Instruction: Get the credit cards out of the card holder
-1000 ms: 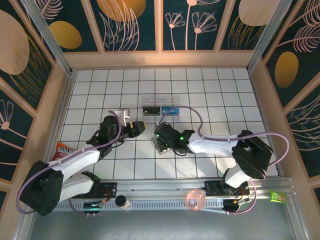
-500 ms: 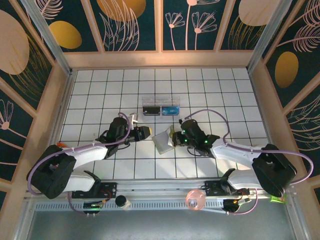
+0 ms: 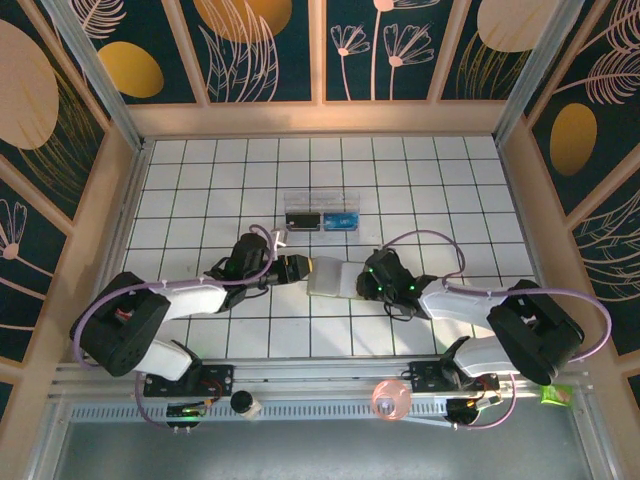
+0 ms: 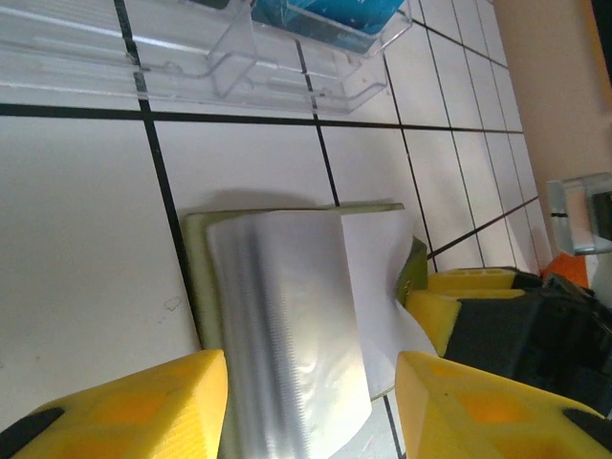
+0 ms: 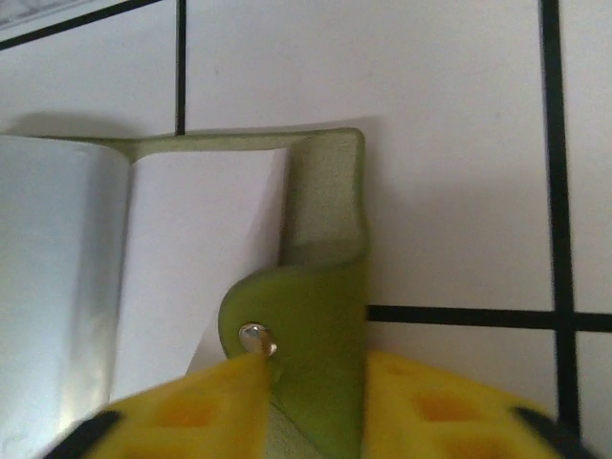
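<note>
Olive card holder (image 3: 328, 278) lies open, cream inside. Left gripper (image 4: 311, 368) is low, fingers spread. Right gripper (image 5: 316, 368) flanks its tab (image 5: 306, 316), perhaps pinching it.

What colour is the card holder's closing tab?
The tab is olive green with a silver snap stud; clearest in the right wrist view.

Card holder (image 5: 330, 287) matt olive, metal snap (image 5: 256, 338), glossy plastic sleeves (image 4: 287, 325); clear plastic box (image 4: 191, 59)
</note>
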Robot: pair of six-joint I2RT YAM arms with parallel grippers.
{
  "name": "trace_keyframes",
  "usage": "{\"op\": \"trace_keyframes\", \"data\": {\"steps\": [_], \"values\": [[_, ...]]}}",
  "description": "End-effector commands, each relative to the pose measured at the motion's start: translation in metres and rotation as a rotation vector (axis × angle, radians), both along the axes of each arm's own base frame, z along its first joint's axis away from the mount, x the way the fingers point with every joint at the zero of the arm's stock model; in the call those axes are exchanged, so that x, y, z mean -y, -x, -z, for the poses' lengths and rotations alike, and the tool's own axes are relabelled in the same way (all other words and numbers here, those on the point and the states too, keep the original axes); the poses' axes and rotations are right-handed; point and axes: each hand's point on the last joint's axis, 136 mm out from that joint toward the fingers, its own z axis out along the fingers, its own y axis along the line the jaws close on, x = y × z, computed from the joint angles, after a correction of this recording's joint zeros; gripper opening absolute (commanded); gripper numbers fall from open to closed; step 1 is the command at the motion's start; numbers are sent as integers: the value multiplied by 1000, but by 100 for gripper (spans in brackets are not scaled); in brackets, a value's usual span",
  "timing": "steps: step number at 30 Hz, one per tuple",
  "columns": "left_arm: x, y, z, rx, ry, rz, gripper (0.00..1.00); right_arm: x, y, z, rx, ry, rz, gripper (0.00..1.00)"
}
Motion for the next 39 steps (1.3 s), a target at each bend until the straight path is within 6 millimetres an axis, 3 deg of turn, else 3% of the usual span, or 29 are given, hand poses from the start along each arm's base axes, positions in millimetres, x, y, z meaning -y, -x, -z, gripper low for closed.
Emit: {"op": "trace_keyframes", "data": {"steps": [1,11,17,21,26,30,33,39], "values": [[7,-3,-2,17,-1,17,48,38,13,20,-48,166,68,48],[14,-6,14,-21,-18,30,46,51,8,12,-23,221,120,54],[18,-6,13,-23,-22,46,42,53,-4,-23,54,213,150,54],[22,-5,12,-23,-15,60,41,45,-15,-63,139,160,143,52],[23,-5,12,-25,-12,64,40,14,-26,-118,246,62,54,48],[19,-7,11,-19,-36,43,38,-38,-22,-153,307,-53,-126,43],[11,-8,14,-17,-68,11,36,-74,-20,-155,264,-136,-249,35],[-10,-5,15,-10,-106,-57,35,-126,-26,-130,153,-174,-370,28]]}}
